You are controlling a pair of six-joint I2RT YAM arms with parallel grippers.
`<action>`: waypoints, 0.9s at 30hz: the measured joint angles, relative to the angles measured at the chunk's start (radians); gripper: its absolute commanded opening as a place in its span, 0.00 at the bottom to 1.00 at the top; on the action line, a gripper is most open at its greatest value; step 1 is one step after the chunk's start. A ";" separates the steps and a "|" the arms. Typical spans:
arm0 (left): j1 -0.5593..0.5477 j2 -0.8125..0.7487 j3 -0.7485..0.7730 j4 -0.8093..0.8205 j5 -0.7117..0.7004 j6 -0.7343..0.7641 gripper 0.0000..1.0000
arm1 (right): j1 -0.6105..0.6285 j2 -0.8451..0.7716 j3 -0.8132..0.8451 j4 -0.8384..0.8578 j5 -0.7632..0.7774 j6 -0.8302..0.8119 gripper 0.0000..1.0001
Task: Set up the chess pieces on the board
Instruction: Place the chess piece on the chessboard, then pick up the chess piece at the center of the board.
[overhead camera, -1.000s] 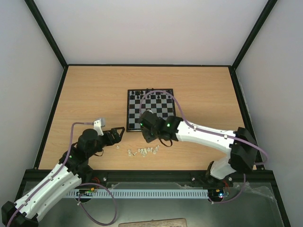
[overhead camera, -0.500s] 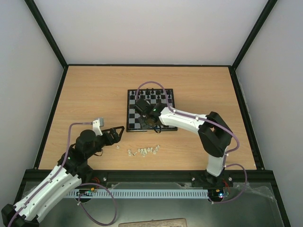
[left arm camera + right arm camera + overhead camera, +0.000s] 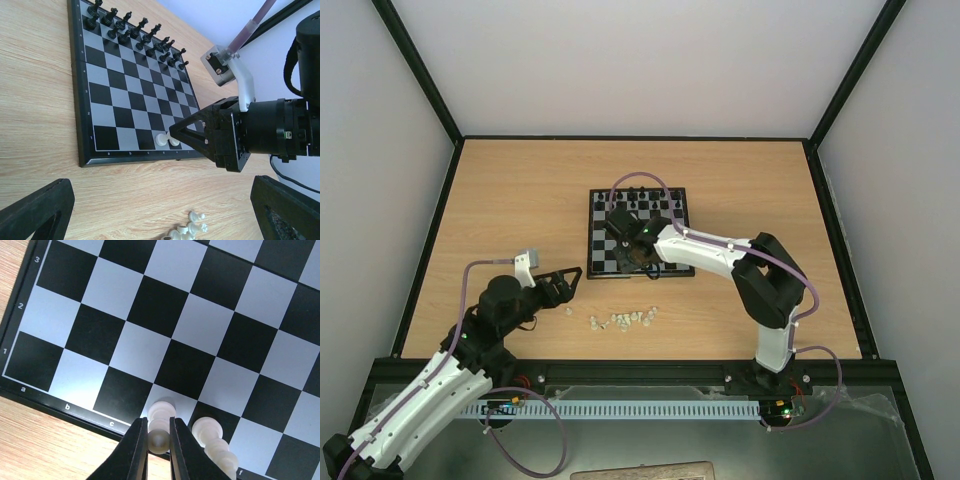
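One wooden table (image 3: pixel 520 200) carried everything. Two arms rose from its 6 o'clock edge: the right arm (image 3: pixel 710 250) bent in toward 10 o'clock and reached over the board, while the left arm (image 3: pixel 430 390) lay low and pointed toward 1 o'clock. The board (image 3: pixel 603 258) lay flat, a little toward 12 o'clock from the table's middle, its sides square to the table's edges.

The left gripper (image 3: pixel 570 278) hung over bare wood off the board's 7 o'clock corner, its jaws wide apart with nothing between them. In its own view the two fingers (image 3: pixel 35 212) framed the wood below the board's near edge.

The right gripper (image 3: pixel 638 264) was down at the board's 6 o'clock edge, its jaws drawn together and clamped on a white piece (image 3: pixel 160 412). That piece stood upright with its base on a pale square of row 1, just past the letter c. A second piece (image 3: pixel 206 429) stood upright on the dark square next to it, at 3 o'clock in the right wrist view. Whether it touched the finger beside it could not be told.

Black pieces (image 3: pixel 638 200) stood along the board's 12 o'clock edge. Loose pieces (image 3: pixel 623 320) lay in a small cluster on the wood at 6 o'clock from the board, apart from it. A lone piece (image 3: pixel 568 310) lay at 9 o'clock from that cluster, near the left gripper.
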 measured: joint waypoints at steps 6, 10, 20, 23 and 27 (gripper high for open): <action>0.000 -0.003 0.000 -0.013 0.000 0.000 0.99 | -0.006 0.003 0.000 0.011 -0.004 -0.002 0.23; 0.000 -0.003 0.000 -0.013 0.000 0.000 1.00 | -0.009 0.003 0.000 0.014 -0.010 -0.003 0.28; 0.000 -0.002 0.000 -0.012 0.000 0.000 0.99 | -0.008 -0.097 -0.009 0.023 -0.120 -0.026 0.36; 0.000 0.002 0.000 -0.011 -0.001 0.000 0.99 | 0.005 -0.198 -0.047 0.028 -0.139 -0.022 0.37; 0.000 0.023 0.000 -0.010 -0.001 0.004 0.99 | 0.047 -0.366 -0.143 0.030 -0.139 -0.002 0.37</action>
